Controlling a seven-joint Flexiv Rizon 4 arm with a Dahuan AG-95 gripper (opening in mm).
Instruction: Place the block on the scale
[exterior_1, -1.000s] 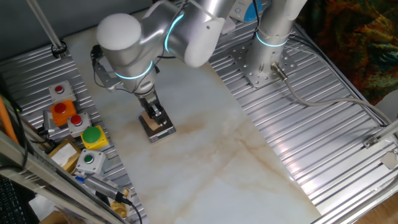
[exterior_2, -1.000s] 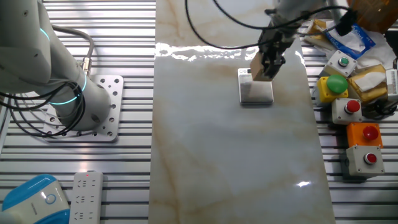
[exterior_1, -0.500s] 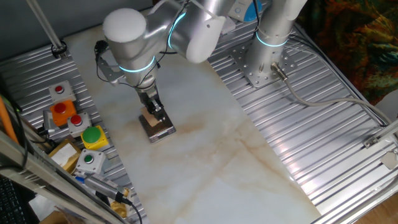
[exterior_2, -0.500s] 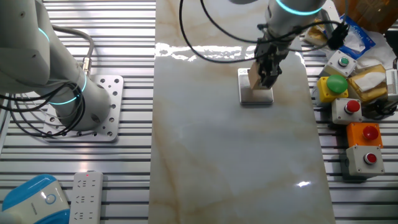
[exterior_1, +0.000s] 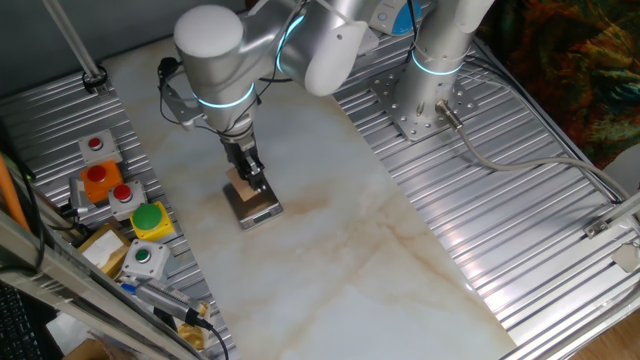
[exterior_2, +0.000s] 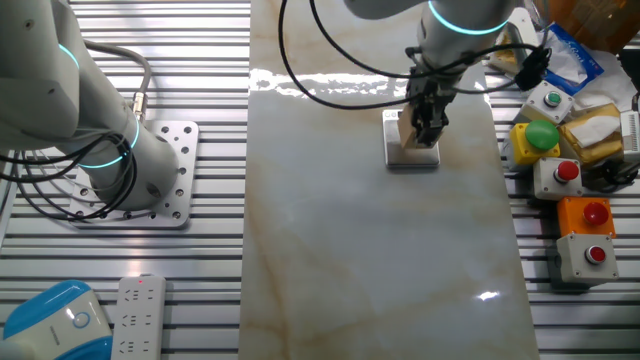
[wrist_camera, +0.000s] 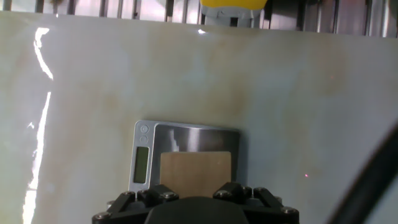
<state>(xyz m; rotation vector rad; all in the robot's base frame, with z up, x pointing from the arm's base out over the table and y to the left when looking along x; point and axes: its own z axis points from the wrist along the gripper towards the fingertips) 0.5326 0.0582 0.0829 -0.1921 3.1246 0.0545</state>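
Your gripper (exterior_1: 250, 178) sits left of centre in one fixed view, fingers pinching the wooden block (wrist_camera: 195, 172) by two opposite side faces. In the hand view the block shows at bottom centre, over the scale (wrist_camera: 186, 134), whose display strip is at the left. Can't tell if the block's base is touching the plate yet.

Handling, as a guess: the block looks light, rigid, plain wood, so a side-face pinch holds fine. The scale's glossy top looks slippery, so set it down flat near the middle. The scale itself looks light and could get nudged along the marble table (exterior_2: 370, 250).
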